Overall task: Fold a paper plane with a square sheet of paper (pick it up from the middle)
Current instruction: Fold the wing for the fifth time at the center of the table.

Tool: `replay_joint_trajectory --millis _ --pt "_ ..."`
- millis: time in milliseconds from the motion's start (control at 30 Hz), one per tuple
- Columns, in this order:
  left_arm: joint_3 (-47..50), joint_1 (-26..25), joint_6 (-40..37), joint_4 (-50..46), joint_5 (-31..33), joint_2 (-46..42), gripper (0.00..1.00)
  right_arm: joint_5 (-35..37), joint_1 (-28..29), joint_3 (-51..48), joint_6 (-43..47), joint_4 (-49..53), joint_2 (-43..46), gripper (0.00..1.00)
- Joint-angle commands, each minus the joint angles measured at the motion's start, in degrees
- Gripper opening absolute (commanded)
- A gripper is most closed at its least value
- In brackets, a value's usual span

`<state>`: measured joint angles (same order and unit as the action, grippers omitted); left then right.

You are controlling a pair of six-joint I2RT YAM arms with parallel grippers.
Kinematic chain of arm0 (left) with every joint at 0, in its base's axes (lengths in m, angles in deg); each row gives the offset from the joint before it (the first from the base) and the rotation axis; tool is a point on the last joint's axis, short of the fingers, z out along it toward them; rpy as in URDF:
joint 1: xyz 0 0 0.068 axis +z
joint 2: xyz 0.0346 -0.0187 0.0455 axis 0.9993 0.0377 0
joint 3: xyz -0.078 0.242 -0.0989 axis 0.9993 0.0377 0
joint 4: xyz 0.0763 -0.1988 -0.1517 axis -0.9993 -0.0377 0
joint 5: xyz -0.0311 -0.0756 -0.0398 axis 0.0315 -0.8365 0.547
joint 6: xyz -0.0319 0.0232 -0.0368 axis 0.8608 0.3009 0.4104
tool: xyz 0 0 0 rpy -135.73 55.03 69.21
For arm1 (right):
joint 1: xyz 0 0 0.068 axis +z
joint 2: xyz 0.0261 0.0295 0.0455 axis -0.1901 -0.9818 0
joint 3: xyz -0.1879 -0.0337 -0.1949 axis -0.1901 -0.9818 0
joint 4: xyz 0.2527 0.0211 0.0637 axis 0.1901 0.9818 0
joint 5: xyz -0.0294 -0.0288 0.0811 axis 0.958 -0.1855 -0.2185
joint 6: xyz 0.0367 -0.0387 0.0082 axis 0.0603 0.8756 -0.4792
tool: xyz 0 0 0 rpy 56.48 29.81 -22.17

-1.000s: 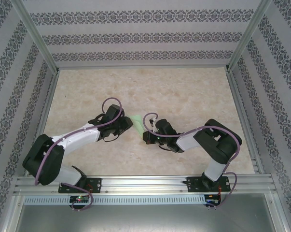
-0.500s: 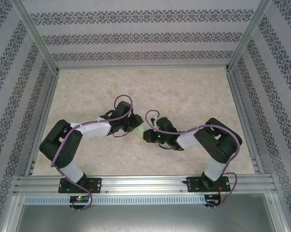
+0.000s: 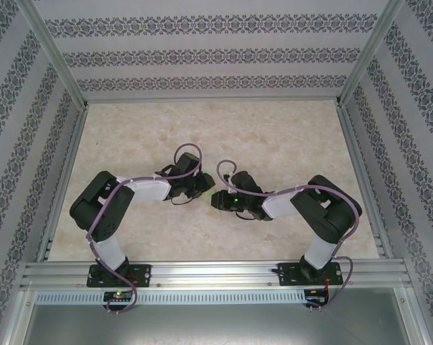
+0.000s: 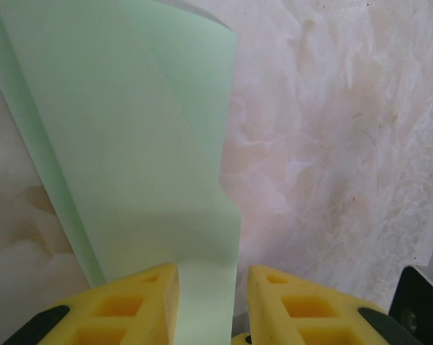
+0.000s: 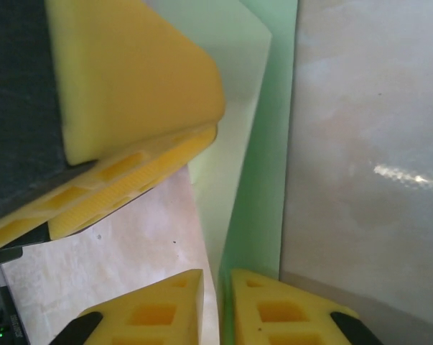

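The pale green sheet of paper (image 4: 130, 144) is folded into a long, layered strip, a rough paper plane shape. It lies on the table between the two grippers at mid-table. My left gripper (image 3: 202, 188) faces my right gripper (image 3: 217, 199) almost nose to nose. In the left wrist view my left gripper (image 4: 212, 277) stands open. The paper's narrow end lies against one finger (image 4: 141, 302) and clear of the other. My right gripper (image 5: 217, 277) is parted a crack, with the paper (image 5: 263, 144) edge in the gap. A left finger (image 5: 130, 72) hovers close above.
The marbled tabletop (image 3: 273, 136) is ringed by aluminium posts and patterned walls. A metal rail (image 3: 216, 273) at the near edge carries both arm bases.
My left arm has swung its gripper right, up against the right gripper, and now covers the paper from above. The right jaws, shut a moment ago, have parted slightly.
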<state>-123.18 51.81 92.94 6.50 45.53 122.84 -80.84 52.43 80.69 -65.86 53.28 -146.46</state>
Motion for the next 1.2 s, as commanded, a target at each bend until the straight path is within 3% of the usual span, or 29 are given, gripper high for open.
replay_joint_trajectory --millis 0,533,633,700,800,933,1167 --pt "-1.55 -0.36 -2.11 -0.63 1.12 0.32 0.32 1.82 -0.49 0.6 0.68 7.73 1.19 0.19" --pt "-2.21 -0.37 -3.03 -3.71 1.79 1.0 0.3 -1.81 -1.44 1.61 -0.28 11.47 5.57 0.23" --pt "-2.39 -0.38 -3.19 -3.94 1.75 1.2 0.3 -2.08 -1.49 1.98 0.16 11.93 5.62 0.17" --pt "-2.39 -0.39 -3.12 -3.88 1.67 1.37 0.3 -2.45 -1.49 2.32 0.71 12.61 4.86 0.05" --pt "-2.52 -0.36 -3.07 -4.28 1.8 1.38 0.3 -2.63 -1.5 2.17 1.3 13.06 4.01 0.03" --pt "-2.82 -0.28 -2.65 -5.36 2.15 1.57 0.29 -4.79 -1.4 3.07 3.5 15.17 2.8 0.04" --pt "-2.59 -0.34 -2.49 -6.62 2.49 1.64 0.28 -2.07 -1.24 3.64 5.21 19.0 6.49 0.11"
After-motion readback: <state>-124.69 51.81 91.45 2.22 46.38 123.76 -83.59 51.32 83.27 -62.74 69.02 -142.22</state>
